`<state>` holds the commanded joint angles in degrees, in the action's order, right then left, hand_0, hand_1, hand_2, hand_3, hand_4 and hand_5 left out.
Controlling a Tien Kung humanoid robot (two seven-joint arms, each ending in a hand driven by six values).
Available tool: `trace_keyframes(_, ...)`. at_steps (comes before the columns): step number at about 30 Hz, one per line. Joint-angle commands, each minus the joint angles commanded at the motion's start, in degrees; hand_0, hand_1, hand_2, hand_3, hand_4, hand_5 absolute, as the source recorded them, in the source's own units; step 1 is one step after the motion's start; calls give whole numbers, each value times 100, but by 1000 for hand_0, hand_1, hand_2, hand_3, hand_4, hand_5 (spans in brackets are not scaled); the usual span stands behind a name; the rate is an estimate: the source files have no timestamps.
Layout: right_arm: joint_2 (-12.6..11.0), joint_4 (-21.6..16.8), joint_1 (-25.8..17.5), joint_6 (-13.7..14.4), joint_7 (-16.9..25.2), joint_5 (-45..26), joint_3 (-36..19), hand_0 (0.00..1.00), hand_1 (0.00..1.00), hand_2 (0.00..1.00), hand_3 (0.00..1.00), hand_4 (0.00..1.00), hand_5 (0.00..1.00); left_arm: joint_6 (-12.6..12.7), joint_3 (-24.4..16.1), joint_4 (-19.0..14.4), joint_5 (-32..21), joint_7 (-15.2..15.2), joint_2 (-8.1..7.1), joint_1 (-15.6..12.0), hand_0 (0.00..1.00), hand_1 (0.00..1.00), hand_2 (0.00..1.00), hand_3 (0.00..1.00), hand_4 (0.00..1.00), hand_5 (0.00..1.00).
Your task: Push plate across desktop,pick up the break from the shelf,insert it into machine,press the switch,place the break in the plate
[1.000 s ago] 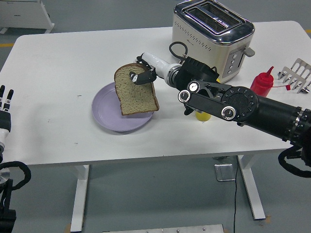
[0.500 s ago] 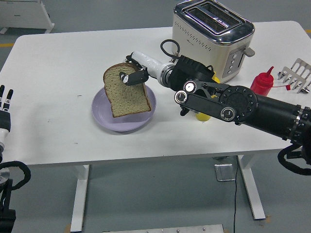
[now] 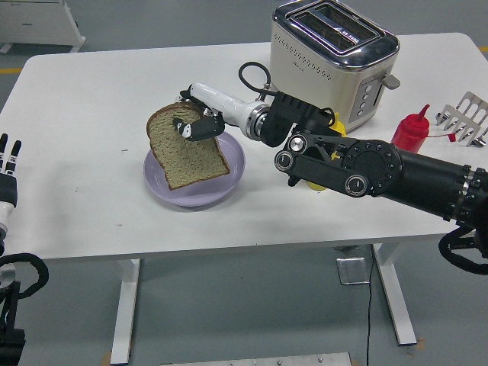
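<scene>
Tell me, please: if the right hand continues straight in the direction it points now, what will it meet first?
The right hand points left, holding the bread slice over the purple plate. Beyond the bread, only bare white table lies in that line, so the way looks free, though the hand's height is hard to judge.

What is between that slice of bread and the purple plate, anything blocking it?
Nothing visible. The right hand holds the bread tilted directly over the plate, whose visible surface is bare. The toaster stands apart, behind.

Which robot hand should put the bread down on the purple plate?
The right hand. It already grips the bread slice over the plate, while the left hand sits off at the table's left edge.
</scene>
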<state>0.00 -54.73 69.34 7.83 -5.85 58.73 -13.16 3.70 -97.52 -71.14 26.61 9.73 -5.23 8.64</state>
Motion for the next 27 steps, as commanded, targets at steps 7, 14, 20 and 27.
trace_keyframes(7,0,118,5,33,146,-67,46,412,482,502,526,267,163,0,15,3,-1,2,1,-6,830,896,896,787,631,998)
trace_keyframes(14,0,207,-24,-45,138,-187,135,441,503,520,543,273,161,0,23,5,1,4,2,-8,830,896,897,788,631,998)
trace_keyframes(20,0,261,-32,-99,157,-228,192,527,573,562,585,314,168,0,30,7,1,4,1,-6,830,896,897,788,632,998)
trace_keyframes(27,0,358,-41,-35,249,-235,226,627,663,639,702,409,204,1,25,7,-2,6,0,-3,830,896,896,788,631,998)
